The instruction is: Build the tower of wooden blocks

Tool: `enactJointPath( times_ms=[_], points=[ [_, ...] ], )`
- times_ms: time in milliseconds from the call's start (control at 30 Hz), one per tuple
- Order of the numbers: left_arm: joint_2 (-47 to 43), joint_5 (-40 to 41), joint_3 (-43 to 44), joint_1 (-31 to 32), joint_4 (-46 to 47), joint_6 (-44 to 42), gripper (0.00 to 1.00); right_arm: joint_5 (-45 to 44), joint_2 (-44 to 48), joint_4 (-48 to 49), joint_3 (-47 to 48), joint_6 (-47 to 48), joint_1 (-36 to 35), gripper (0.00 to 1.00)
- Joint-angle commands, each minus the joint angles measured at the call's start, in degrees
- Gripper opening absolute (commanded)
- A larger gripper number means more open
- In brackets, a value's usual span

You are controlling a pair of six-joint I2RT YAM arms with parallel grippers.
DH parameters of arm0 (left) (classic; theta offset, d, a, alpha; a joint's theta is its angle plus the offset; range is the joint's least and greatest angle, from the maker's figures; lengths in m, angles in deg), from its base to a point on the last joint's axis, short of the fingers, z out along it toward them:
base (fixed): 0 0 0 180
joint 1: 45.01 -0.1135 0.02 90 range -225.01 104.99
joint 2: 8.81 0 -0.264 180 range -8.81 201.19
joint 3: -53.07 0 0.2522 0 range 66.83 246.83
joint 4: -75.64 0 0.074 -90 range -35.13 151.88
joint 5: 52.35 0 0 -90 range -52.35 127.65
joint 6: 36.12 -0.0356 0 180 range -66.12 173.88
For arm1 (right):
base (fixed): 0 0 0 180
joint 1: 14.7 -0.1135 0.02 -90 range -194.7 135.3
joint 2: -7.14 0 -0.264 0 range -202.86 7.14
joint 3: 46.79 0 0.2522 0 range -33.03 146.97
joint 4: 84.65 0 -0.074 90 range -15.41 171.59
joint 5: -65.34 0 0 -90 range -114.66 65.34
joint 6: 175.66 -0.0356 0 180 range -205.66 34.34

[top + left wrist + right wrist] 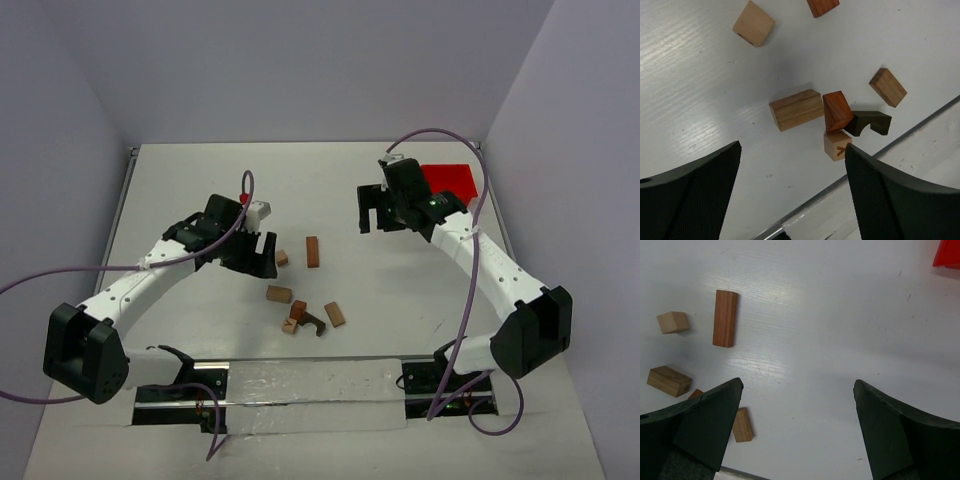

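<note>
Left gripper (791, 150): wide, empty. Right gripper (797, 382): wide, empty. Light tan wooden bar (796, 109): flat, just beside reddish-brown wooden wedge (836, 111); best straddled across long sides.

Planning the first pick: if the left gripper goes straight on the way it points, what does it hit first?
Probably bare table, just short of the tan bar. The left gripper is open; the small cube lies near one fingertip. Depth is unclear.
</note>
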Motion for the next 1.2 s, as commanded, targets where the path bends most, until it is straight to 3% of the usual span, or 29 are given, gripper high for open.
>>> enactJointPath(
  times_ms=[0, 333, 733, 1167],
  points=[
    [1.84, -2.96, 2.95, 1.09, -3.71, 5.91, 0.96, 0.47, -2.04, 0.83, 1.77, -0.45, 0.92, 1.0],
    [5.57, -1.36, 5.0, 2.12, -6.21, 13.92, 0.99, 1.82, -4.71, 0.43, 2.76, -0.75, 1.4, 1.0],
    [12.71, 13.24, 5.41, 7.91, -3.57, 14.88, 0.99, 3.09, -6.37, -0.29, 3.86, -1.29, 1.47, 1.0],
    [19.31, 15.2, 7.1, 10.89, -2.42, 15.91, 0.99, 5.55, -5.44, 0.03, 2.88, -1.96, 2.11, 1.0]
  ],
)
